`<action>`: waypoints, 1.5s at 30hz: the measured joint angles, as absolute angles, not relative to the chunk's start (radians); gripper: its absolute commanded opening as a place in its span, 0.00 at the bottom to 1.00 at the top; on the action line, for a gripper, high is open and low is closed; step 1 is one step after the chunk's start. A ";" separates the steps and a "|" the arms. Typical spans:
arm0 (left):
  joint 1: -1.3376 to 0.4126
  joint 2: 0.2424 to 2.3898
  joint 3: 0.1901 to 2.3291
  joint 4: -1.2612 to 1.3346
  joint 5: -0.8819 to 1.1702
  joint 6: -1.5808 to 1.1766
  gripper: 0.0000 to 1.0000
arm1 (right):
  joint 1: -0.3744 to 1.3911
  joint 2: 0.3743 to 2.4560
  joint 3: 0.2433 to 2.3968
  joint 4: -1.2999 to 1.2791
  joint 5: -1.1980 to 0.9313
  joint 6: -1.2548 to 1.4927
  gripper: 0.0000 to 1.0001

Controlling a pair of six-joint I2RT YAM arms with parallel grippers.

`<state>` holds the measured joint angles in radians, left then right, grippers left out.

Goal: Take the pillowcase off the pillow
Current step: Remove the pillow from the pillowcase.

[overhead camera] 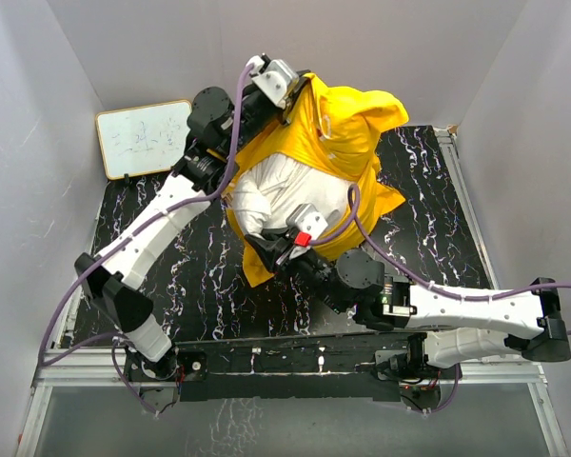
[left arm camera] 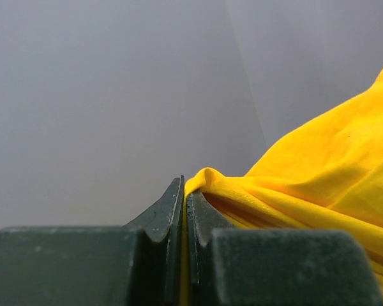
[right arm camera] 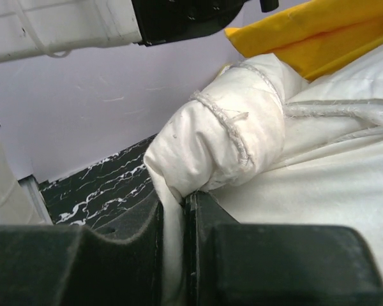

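The left gripper (left arm camera: 184, 191), clamped on a fold of the pillowcase (left arm camera: 319, 172), holds its 12 o'clock end. The right gripper (right arm camera: 175, 203) pinches the bared corner of the pillow (right arm camera: 223, 140) at 8 o'clock. The pillow's length runs between them, so the pillowcase should slide off toward 12.

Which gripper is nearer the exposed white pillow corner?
Right. The right gripper is shut on the bare corner of the pillow; the left gripper pinches the pillowcase at the far end.
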<state>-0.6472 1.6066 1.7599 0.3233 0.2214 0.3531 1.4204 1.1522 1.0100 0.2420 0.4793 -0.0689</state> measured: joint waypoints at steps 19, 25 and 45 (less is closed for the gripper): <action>-0.486 1.879 1.982 0.198 0.201 0.004 0.00 | 1.664 1.178 0.895 -0.291 0.104 0.163 0.45; -0.514 1.719 1.887 0.140 0.490 -0.167 0.00 | 1.653 1.013 1.192 -0.310 0.402 0.150 0.72; -0.540 1.536 1.673 0.134 0.731 -0.285 0.00 | 1.641 1.102 1.468 -0.018 1.282 -0.269 0.78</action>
